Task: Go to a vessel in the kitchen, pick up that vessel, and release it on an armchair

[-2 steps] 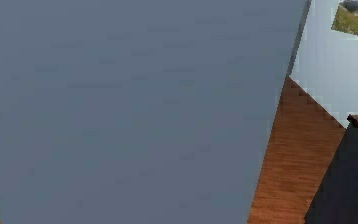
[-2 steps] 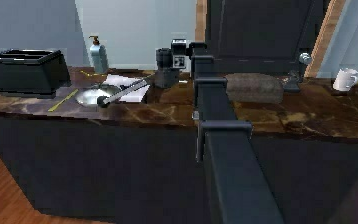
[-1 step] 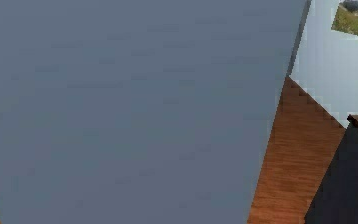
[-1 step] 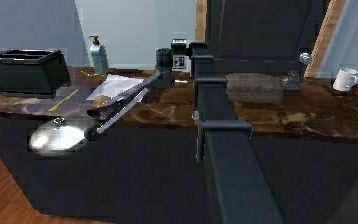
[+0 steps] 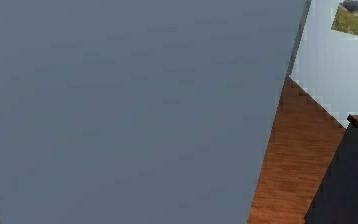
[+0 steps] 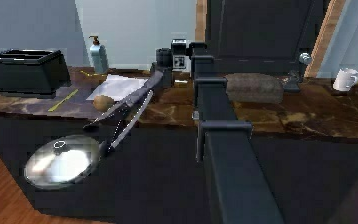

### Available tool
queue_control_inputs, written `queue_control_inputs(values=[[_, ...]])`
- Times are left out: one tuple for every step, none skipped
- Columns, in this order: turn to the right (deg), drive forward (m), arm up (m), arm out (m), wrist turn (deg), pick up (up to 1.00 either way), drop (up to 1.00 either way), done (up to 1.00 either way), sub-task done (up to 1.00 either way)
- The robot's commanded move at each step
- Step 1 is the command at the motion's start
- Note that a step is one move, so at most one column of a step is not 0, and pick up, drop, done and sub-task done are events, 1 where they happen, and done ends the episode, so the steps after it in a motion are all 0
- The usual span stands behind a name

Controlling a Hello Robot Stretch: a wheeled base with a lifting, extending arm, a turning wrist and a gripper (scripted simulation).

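In the arm side view, a round silvery vessel with a lid and small knob [image 6: 62, 160] hangs in front of the dark counter's face, clear of countertop and floor. The gripper [image 6: 99, 135] holds it: two thin fingers slant down and to the left from the dark gripper body to the vessel's rim. The arm [image 6: 222, 150] is a dark square bar rising from the bottom edge, with white marked squares [image 6: 179, 48] at its far end above the countertop.
The dark marbled countertop [image 6: 297, 115] carries a black box-shaped appliance [image 6: 27, 70], a pale bottle [image 6: 95, 55], a flat white sheet with a brown lump [image 6: 115, 92] at its edge, a brown block [image 6: 255, 87] and a white mug [image 6: 345, 78]. In the forward view, a grey wall [image 5: 127, 110] stands very close, with wooden floor [image 5: 292, 160] and dark furniture [image 5: 345, 185] at the right.
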Motion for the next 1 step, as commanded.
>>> queue_control_inputs(values=[[0.0, 0.00, 0.00, -0.40, 0.0, 0.00, 0.00, 0.00, 0.00]])
